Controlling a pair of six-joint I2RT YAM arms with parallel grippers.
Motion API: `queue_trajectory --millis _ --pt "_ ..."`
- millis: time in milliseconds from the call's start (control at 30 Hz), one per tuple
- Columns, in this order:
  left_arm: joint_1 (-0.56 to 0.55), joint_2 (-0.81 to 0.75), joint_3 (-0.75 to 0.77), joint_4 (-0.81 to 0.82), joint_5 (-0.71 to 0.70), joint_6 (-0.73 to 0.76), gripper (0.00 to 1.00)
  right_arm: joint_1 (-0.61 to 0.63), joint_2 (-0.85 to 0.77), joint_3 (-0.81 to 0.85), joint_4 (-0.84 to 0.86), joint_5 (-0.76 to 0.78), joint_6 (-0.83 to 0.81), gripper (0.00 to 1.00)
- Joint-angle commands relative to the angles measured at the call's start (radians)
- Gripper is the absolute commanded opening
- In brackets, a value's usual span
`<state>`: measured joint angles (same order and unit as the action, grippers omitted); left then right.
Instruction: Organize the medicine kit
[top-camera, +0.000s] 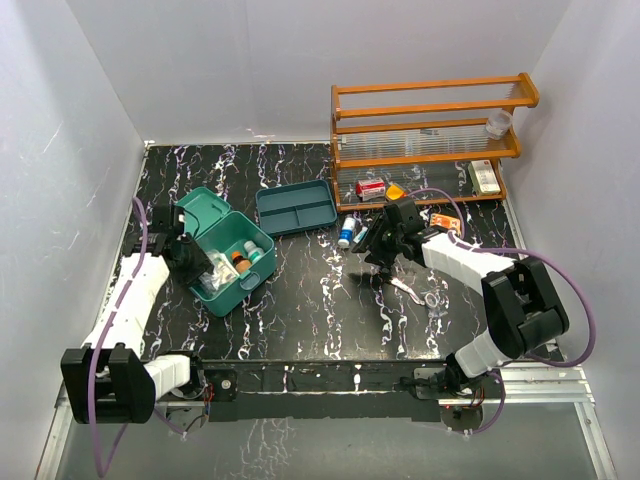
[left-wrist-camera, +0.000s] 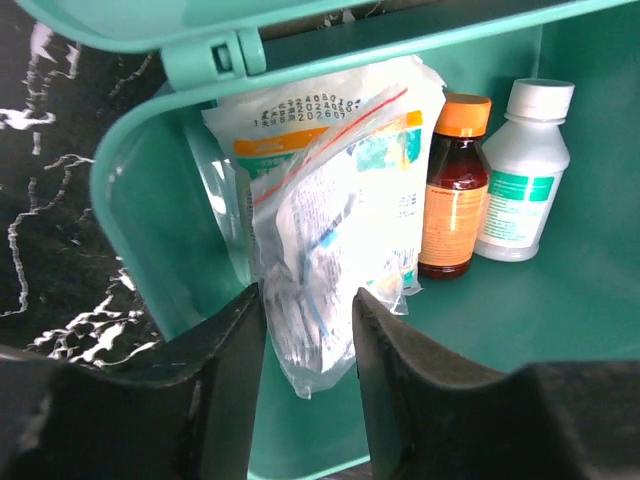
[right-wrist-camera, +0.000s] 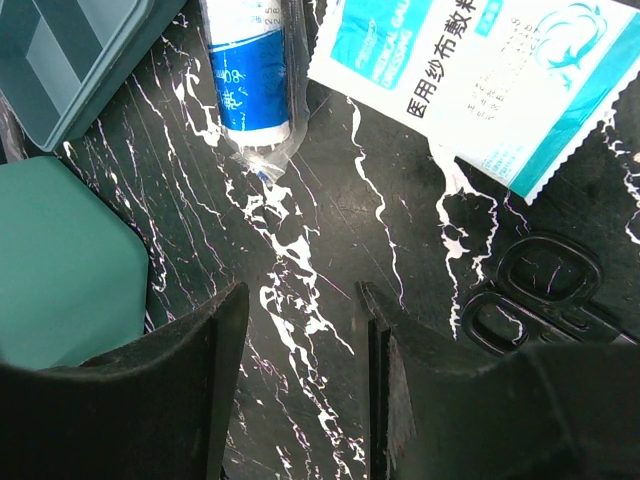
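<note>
The medicine kit (top-camera: 222, 297) is a teal-green box standing open at the left, its lid (top-camera: 205, 212) tipped back. Inside it, a clear zip bag of gauze (left-wrist-camera: 330, 200) leans against the wall, beside a brown bottle with an orange cap (left-wrist-camera: 455, 190) and a white bottle (left-wrist-camera: 522, 170). My left gripper (left-wrist-camera: 310, 300) is at the kit's mouth, jaws parted on either side of the bag's lower end. Right of centre, my right gripper (right-wrist-camera: 303, 295) stands open over bare marble with nothing between its fingers. A corner of the kit (right-wrist-camera: 60, 260) shows to its left.
A wrapped blue-labelled bottle (right-wrist-camera: 248, 75), a white-and-teal dressing packet (right-wrist-camera: 480, 80) and black scissors (right-wrist-camera: 530, 290) lie around the right gripper. The darker divided tray (top-camera: 296, 207) sits behind the kit. An orange wooden rack (top-camera: 430, 130) with small boxes stands at the back right.
</note>
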<state>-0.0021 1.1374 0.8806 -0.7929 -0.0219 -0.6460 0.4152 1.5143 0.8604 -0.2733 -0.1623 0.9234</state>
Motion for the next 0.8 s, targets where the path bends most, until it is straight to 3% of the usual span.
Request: queue_trajectory --millis 0,300,567,767 --pt "0.005 -0.002 0.086 -0.106 -0.087 0.036 0.42 0.003 0.009 0.037 0.046 -0.010 0.007 0.43" --pt "0.005 -0.018 0.171 -0.147 -0.133 0.049 0.46 0.003 0.027 0.028 0.062 -0.021 0.018 0.42" --pt "0.005 0.006 0.101 -0.048 0.042 0.031 0.32 0.003 0.017 0.022 0.062 -0.008 0.019 0.41" --pt "0.005 0.060 0.041 -0.003 0.047 0.005 0.24 0.004 0.009 0.015 0.060 -0.001 0.017 0.41"
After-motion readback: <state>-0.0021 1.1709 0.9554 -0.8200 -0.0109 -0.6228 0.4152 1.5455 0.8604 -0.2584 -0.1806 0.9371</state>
